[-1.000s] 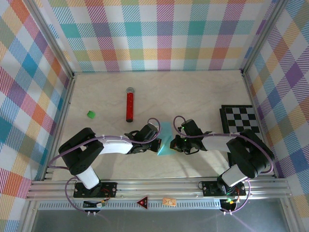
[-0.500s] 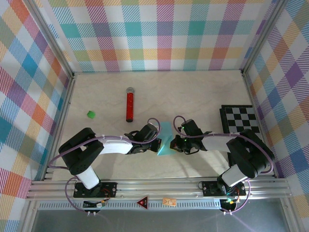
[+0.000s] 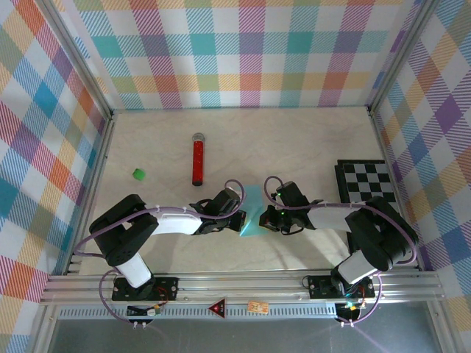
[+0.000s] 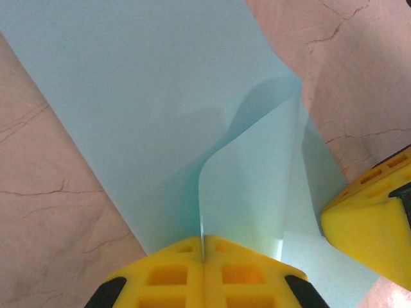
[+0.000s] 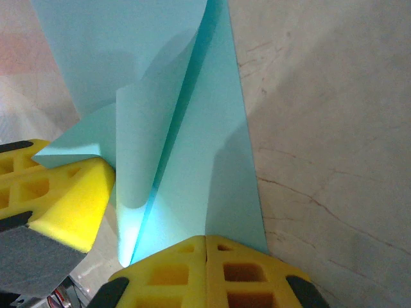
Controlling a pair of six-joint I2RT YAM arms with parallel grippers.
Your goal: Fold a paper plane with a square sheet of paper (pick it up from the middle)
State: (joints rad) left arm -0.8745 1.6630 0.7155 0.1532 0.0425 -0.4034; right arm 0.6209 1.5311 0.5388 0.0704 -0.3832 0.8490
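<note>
From above, a pale marbled worktop (image 3: 309, 140) sat inside walls of pastel checked cloth (image 3: 221, 59). A small green cube (image 3: 137, 173) lay well to the left of a red glittery tube with a grey cap (image 3: 197, 160), and the tube lay lengthwise, pointing away from the arms.

To the right of the tube and nearer the arm bases, the left end effector (image 3: 239, 220) reached in from the left. In the left wrist view, its yellow foam fingers (image 4: 160, 279) were pressed together and clenched on an edge of a sheet of thin light cyan paper (image 4: 148, 109). From that pinch a flap of the sheet rose in a soft curve, while the rest lay flat on the worktop.

In the top view the sheet (image 3: 253, 206) showed as a narrow, partly folded shape between the two end effectors, right of the tube and closer to the arms.

The right end effector (image 3: 263, 219) met the sheet from the side away from the tube. In the right wrist view its yellow fingers (image 5: 247, 276) were also closed tight, pressing down on the flat sheet, with a long crease running away from them. A yellow finger of the left end effector (image 5: 58, 196) touched the sheet just beside that fold.

Far to the right of the tube, a black-and-white checkered board (image 3: 368, 180) lay flat against the side wall.
</note>
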